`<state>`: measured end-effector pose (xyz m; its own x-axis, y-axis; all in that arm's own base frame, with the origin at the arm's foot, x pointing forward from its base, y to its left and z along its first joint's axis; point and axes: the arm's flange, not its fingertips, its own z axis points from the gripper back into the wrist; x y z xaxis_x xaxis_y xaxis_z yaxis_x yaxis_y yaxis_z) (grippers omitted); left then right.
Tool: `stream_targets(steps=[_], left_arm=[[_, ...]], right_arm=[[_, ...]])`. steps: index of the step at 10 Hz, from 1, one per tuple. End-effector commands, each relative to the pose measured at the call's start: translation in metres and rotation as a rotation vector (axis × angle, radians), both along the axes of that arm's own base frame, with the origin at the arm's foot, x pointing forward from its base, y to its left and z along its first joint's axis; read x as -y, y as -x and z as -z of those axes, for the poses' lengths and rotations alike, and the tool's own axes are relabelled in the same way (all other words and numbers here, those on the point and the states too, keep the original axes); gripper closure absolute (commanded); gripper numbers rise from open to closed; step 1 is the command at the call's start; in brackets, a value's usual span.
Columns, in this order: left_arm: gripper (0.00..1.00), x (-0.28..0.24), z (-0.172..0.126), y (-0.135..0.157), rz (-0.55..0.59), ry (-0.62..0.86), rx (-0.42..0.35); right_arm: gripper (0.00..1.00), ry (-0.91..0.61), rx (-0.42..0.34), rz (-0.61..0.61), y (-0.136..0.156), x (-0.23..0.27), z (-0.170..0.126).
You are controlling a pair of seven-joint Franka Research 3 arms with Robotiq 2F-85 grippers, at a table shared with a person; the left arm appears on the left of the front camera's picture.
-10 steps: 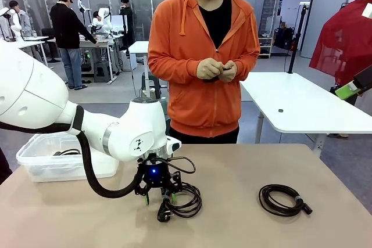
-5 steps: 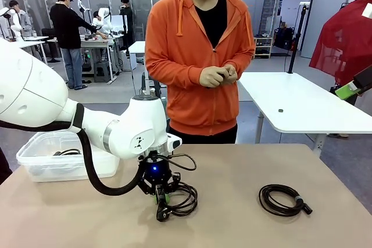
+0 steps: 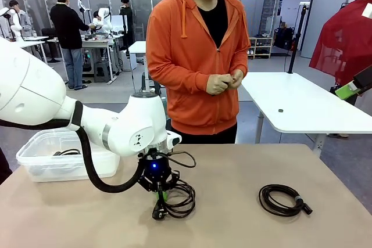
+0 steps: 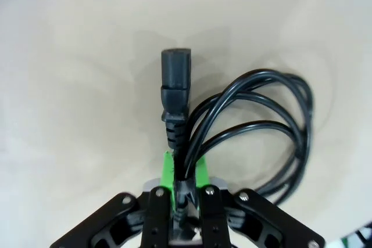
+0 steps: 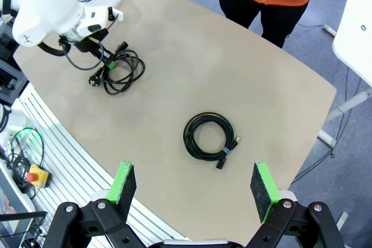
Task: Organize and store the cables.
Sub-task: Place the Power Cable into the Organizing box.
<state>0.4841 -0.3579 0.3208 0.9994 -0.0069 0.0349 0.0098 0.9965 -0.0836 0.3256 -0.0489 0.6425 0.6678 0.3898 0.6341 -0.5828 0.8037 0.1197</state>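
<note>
Two black cables lay on the smooth beige tabletop: one loose bundle with a moulded plug, clamped in the closed left gripper, and one tight round coil well apart. The right gripper hung open above. Farther off, one clear plastic bin held a third cable

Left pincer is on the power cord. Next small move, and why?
Probably a short straight lift: the left pincer is shut on the power cord near its plug, the loops lie on the table, and the clear bin to its left holds a cable.
</note>
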Motion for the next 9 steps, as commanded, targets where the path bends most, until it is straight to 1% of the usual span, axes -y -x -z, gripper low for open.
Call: stream_targets(steps=[1, 2, 3, 4, 5, 6, 7, 9], left_arm=[[1.0, -0.016, -0.046, -0.011, 0.032, 0.01, 0.024], [1.0, -0.025, -0.074, -0.016, 0.064, 0.037, 0.044], [1.0, -0.036, -0.101, -0.021, 0.109, 0.071, 0.045], [1.0, -0.044, -0.12, -0.024, 0.141, 0.072, 0.041], [1.0, -0.048, -0.132, -0.025, 0.163, 0.064, 0.052], [1.0, -0.05, -0.14, -0.025, 0.218, 0.066, 0.038], [1.0, -0.052, -0.144, -0.024, 0.274, 0.041, 0.045], [1.0, -0.068, -0.159, -0.024, 0.407, 0.038, 0.079]], right_arm=[[0.0, -0.008, 0.002, -0.018, 0.0, 0.002, 0.0], [0.0, -0.008, 0.002, -0.018, 0.0, 0.002, 0.0], [0.0, -0.008, 0.002, -0.018, 0.0, 0.002, 0.0], [0.0, -0.008, 0.002, -0.018, 0.0, 0.002, 0.0], [0.0, -0.008, 0.002, -0.018, 0.0, 0.002, 0.0], [0.0, -0.008, 0.002, -0.018, 0.0, 0.002, 0.0], [0.0, -0.008, 0.002, -0.018, 0.0, 0.002, 0.0], [0.0, -0.008, 0.002, -0.018, 0.0, 0.002, 0.0]])
